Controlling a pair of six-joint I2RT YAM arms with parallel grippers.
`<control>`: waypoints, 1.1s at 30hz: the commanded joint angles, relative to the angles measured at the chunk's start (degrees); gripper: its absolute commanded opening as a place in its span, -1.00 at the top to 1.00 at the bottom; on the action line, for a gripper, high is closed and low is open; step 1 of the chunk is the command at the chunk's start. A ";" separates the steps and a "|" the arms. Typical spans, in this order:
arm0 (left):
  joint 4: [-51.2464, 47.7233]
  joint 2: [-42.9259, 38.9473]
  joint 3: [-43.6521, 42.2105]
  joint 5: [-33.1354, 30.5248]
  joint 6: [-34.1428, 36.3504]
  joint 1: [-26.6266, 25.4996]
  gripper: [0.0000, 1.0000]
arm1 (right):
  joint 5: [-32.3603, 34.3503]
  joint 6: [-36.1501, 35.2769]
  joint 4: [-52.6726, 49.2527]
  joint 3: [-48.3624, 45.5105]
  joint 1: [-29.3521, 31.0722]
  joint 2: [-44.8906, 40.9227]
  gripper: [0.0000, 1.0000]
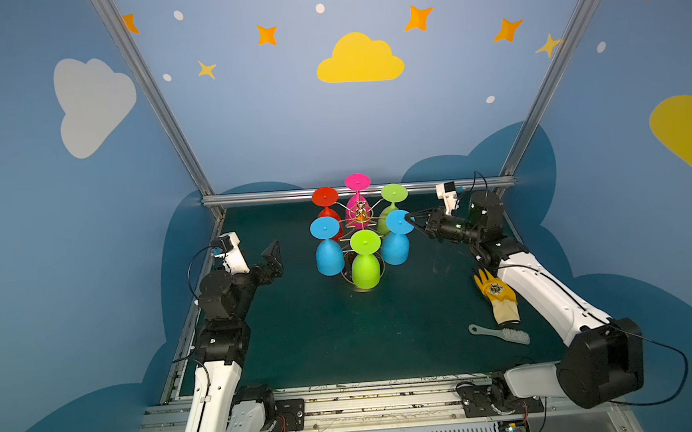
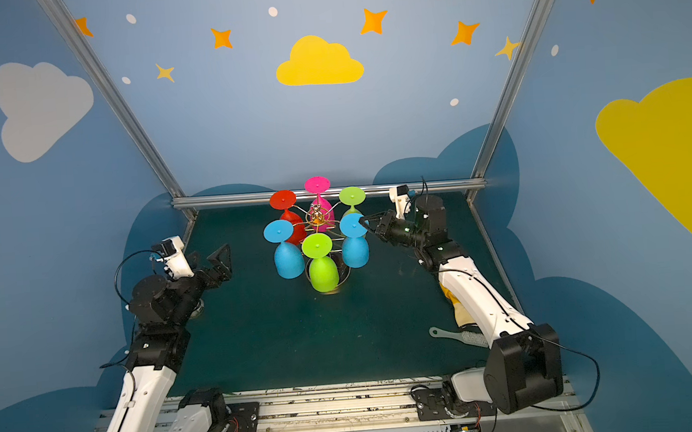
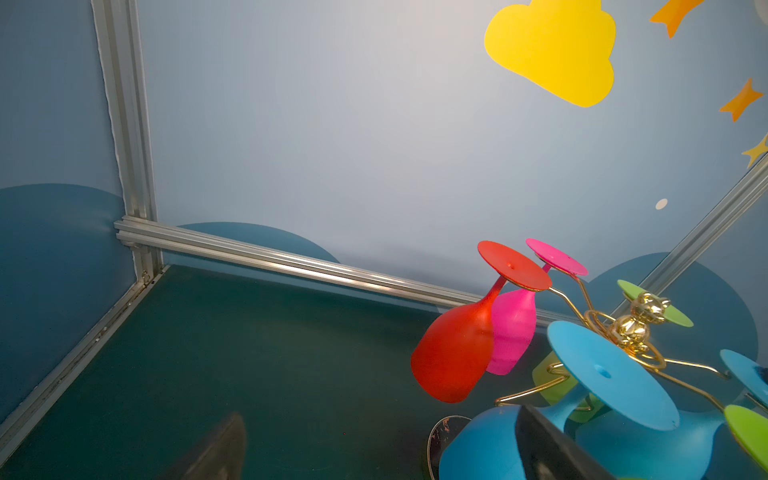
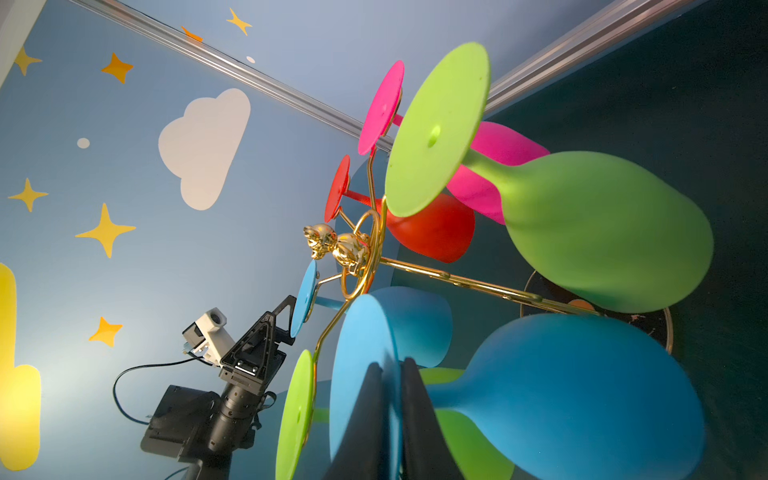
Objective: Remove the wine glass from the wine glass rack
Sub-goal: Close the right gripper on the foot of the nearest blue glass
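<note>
Since blue wine glass (image 1: 396, 249) hangs foot-up on wine glass rack (image 1: 361, 212) | right pincer (image 1: 409, 219) pinched onto its foot, right of centre | left pincer (image 1: 275, 253) gaping, empty, mid-left

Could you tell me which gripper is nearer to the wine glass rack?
Right. The right gripper pinches the foot of a blue wine glass hanging on the right of the wine glass rack; the left gripper is open, apart, off its left.

Lower right of a top view: yellow glove (image 2: 460, 312) mostly hidden behind right arm (image 2: 477, 299); brush (image 2: 444, 333) bristles partly hidden too. Centre: wine glass rack (image 1: 347, 269) base largely behind green glass (image 1: 365, 272).
</note>
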 commanded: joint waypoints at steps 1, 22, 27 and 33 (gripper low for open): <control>0.20 -0.56 -0.41 0.63 -0.35 0.19 -0.99 | 0.23 0.85 0.65 1.57 -0.11 -1.40 0.83; 0.29 -0.80 -0.57 0.80 -0.82 0.18 -0.99 | -1.74 5.32 3.18 3.02 0.49 -2.40 1.00; 0.24 -0.86 -0.52 0.80 -0.81 0.19 -0.99 | -0.39 2.78 0.01 5.09 1.86 -2.24 1.00; 0.29 -0.81 -0.63 0.72 -0.89 0.11 -0.99 | 0.96 2.14 -0.50 6.94 3.43 -1.15 1.00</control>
